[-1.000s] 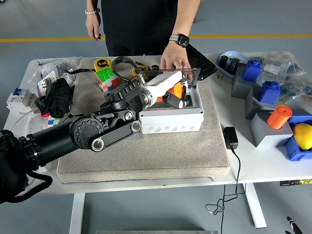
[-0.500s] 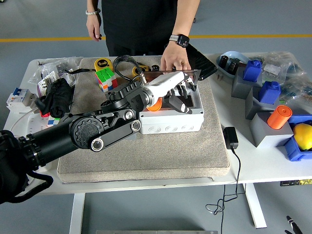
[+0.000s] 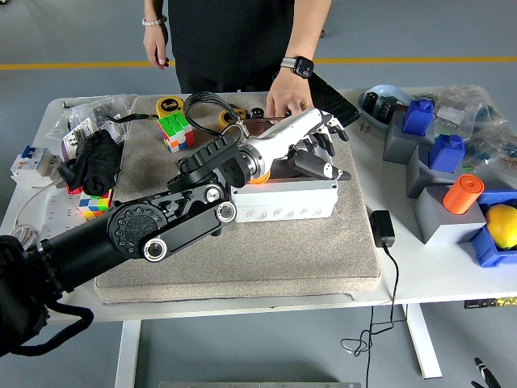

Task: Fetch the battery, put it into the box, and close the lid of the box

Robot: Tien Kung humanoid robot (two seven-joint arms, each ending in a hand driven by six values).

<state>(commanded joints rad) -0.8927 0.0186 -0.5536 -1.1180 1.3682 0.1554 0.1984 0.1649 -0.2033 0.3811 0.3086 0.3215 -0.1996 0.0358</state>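
Fingers of the left robot hand [image 3: 317,149] are loose and spread above the box [image 3: 284,198], and they hold nothing. This hand is white and black, on a long black arm that comes in from the left. Only a fingertip of the right robot hand shows, at the bottom right corner, so the left one is the only one near the job.

The box is a light grey plastic case with smooth hard sides. It sits on a soft tan mat [image 3: 242,259] on the white worktop [image 3: 428,267]. The battery [image 3: 260,173] is a small round orange thing. It peeks out inside the box, at the box's left end, just under the white wrist. So it looks like the battery is already in.

The lid [image 3: 279,121] is thin, dark and see-through. It stands up along the far side of the box, and its long edge runs left to right. It is just behind the robot's fingers. A person's hand [image 3: 288,97] rests at the lid too, right beside them.

I think the next move is to pull the lid down toward the near side. The person's hand is close, so care is needed.
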